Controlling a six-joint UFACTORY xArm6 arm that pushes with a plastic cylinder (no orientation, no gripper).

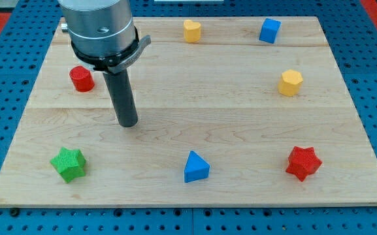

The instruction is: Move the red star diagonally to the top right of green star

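Observation:
The red star (303,162) lies near the board's bottom right. The green star (68,163) lies near the bottom left. My tip (129,123) rests on the board left of centre, above and to the right of the green star and far to the left of the red star. It touches no block.
A red cylinder (81,78) sits at the upper left, close to the rod. A blue triangle (196,167) lies at bottom centre. A yellow heart-like block (192,31), a blue cube (270,30) and a yellow hexagon (291,83) lie toward the top right. The wooden board (188,196) sits on a blue pegboard.

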